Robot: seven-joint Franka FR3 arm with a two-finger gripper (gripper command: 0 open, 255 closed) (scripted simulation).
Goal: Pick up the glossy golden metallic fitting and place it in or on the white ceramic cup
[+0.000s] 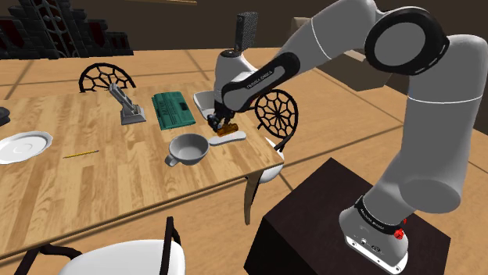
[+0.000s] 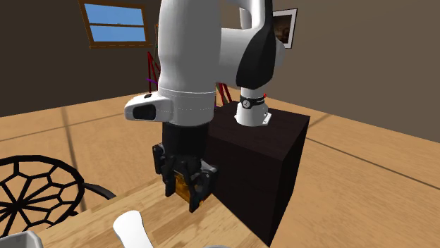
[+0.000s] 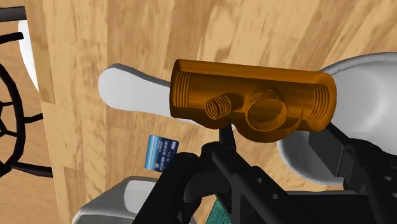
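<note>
Clenches black fingers on the glossy golden metallic pipe fitting, long axis crosswise to them, low over the wooden bench. Needs a short carry toward the shoulder view's lower left (probably), to the white ceramic cup nearby.

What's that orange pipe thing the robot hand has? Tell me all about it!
The fitting is a short, shiny orange-gold tube that looks metallic. It has ridged, threaded ends and two round ports on its side, one smaller than the other. It sits crosswise, clasped between the fingers of the black gripper, over the wooden table and near the white cup.
</note>
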